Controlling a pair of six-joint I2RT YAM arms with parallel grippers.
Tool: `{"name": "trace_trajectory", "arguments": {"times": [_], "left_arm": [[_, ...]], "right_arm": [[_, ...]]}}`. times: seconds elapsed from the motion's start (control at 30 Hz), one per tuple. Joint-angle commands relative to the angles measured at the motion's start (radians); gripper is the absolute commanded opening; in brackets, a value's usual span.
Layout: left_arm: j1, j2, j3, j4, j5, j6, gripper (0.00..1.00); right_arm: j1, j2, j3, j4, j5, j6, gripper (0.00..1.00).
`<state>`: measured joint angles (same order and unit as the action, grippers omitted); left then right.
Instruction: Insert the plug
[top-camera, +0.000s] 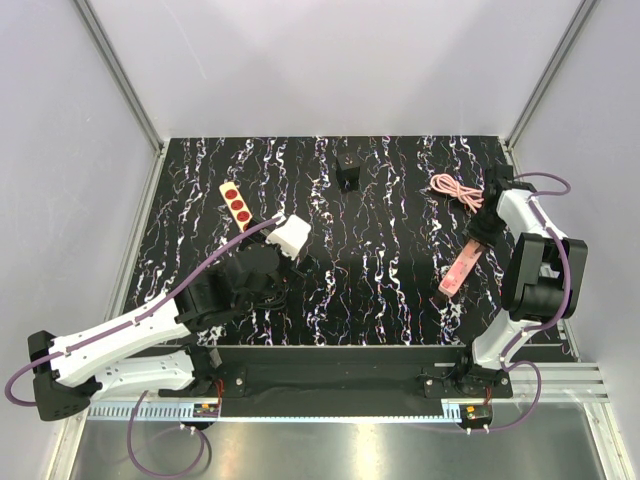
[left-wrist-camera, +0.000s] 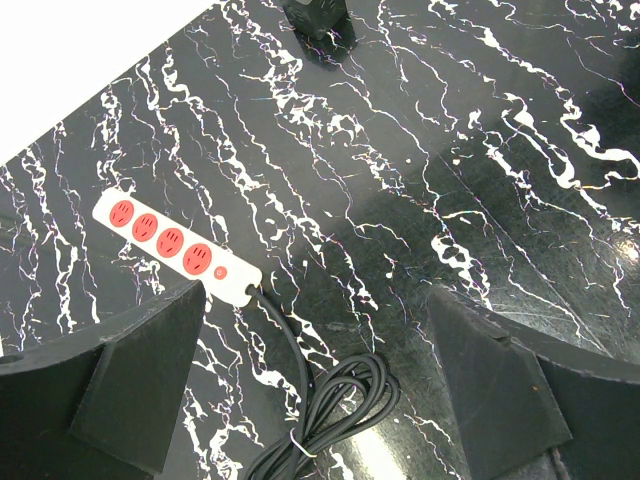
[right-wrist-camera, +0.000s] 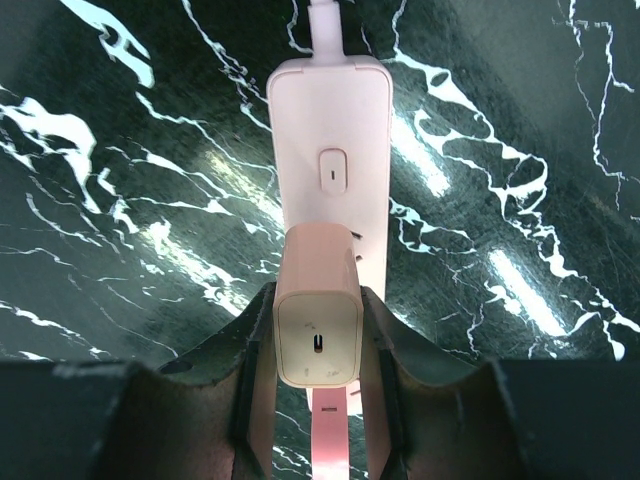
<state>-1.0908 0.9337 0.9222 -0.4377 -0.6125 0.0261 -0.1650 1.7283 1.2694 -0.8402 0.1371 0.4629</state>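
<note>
In the right wrist view, my right gripper (right-wrist-camera: 318, 345) is shut on the plug (right-wrist-camera: 318, 320), a pale pink charger block whose slotted back face points at the camera. The plug's front end rests against the face of the pink power strip (right-wrist-camera: 330, 150), just below its switch. Its prongs are hidden. In the top view this strip (top-camera: 458, 268) lies at the right of the table under my right gripper (top-camera: 485, 235). My left gripper (left-wrist-camera: 315, 330) hangs open above the table with nothing between its fingers.
A white power strip with red sockets (left-wrist-camera: 175, 248) lies left of centre, and its coiled black cable (left-wrist-camera: 335, 405) sits under my left gripper. A small black block (top-camera: 347, 175) stands at the back middle. A pink cable coil (top-camera: 452, 188) lies at the back right.
</note>
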Motion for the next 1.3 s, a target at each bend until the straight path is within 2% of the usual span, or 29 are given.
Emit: {"name": "trace_trajectory", "arguments": {"times": [0.0,0.27,0.67,1.27], "left_arm": [[-0.001,0.004,0.001,0.025,0.005,0.003,0.99],[-0.003,-0.009,0.000,0.025,0.005,-0.002,0.99],[-0.003,0.010,0.000,0.024,-0.003,0.001,0.99],[-0.003,0.008,0.006,0.024,0.005,0.003,0.99]], "right_arm": [[-0.004,-0.012,-0.011,-0.060,0.001,-0.015,0.00],[-0.005,-0.007,-0.004,-0.074,0.004,-0.035,0.00],[-0.013,0.086,-0.097,0.039,-0.040,-0.027,0.00],[-0.001,0.149,-0.123,0.026,0.015,-0.036,0.00]]}}
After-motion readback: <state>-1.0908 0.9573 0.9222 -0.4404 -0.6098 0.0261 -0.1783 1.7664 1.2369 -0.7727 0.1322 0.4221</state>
